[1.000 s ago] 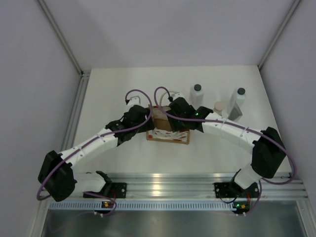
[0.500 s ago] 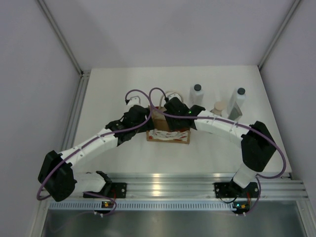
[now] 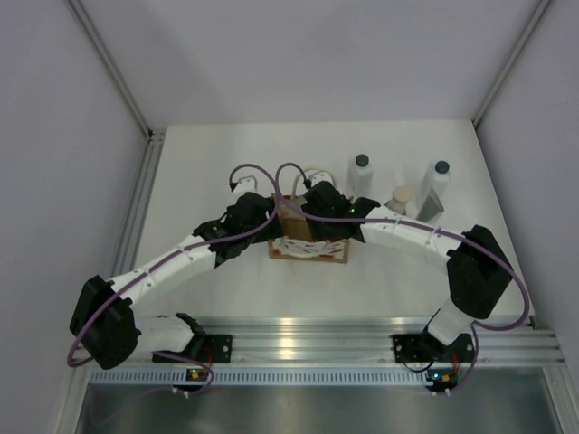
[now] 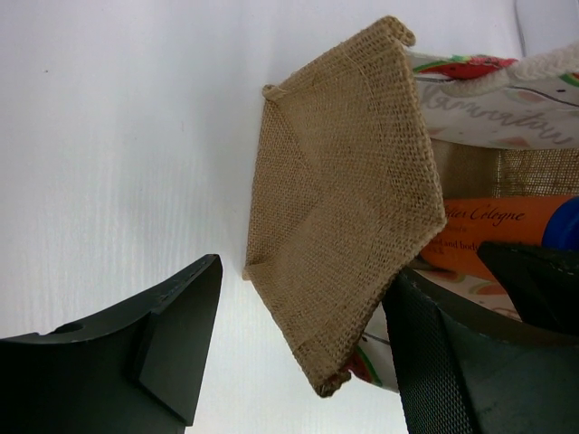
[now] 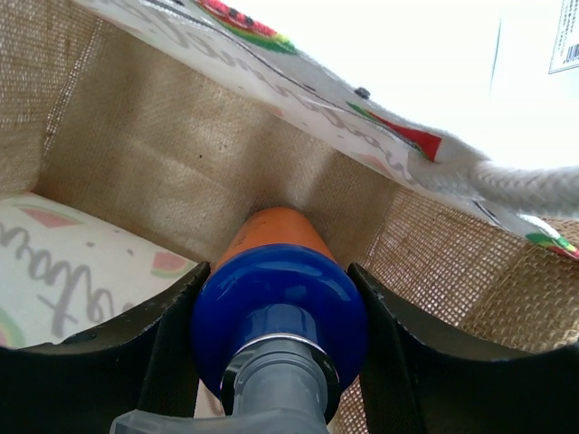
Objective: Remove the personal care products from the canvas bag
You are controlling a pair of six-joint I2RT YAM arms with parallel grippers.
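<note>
The canvas bag [image 3: 308,246] stands mid-table between both arms. Inside it lies an orange bottle with a blue top [image 5: 276,298]. My right gripper [image 5: 279,271] reaches into the bag, and both fingers press against the blue top. My left gripper [image 4: 306,276] stands open astride the bag's burlap end panel [image 4: 344,208]; its left finger [image 4: 172,334] is clear of the fabric, over the table. The orange bottle [image 4: 488,231] shows past the panel. Two white bottles [image 3: 361,174] [image 3: 435,188], a beige-capped container and a grey-green item stand on the table right of the bag.
The bag's cream rope handle [image 5: 525,185] lies over its rim beside my right gripper. Purple cables [image 3: 249,172] loop above both wrists. White walls close the table left, right and behind; a metal rail [image 3: 298,333] runs along the near edge.
My right gripper has moved left and down into the bag, and its fingers have closed in on the blue top. The left arm and the bag have stayed put.
</note>
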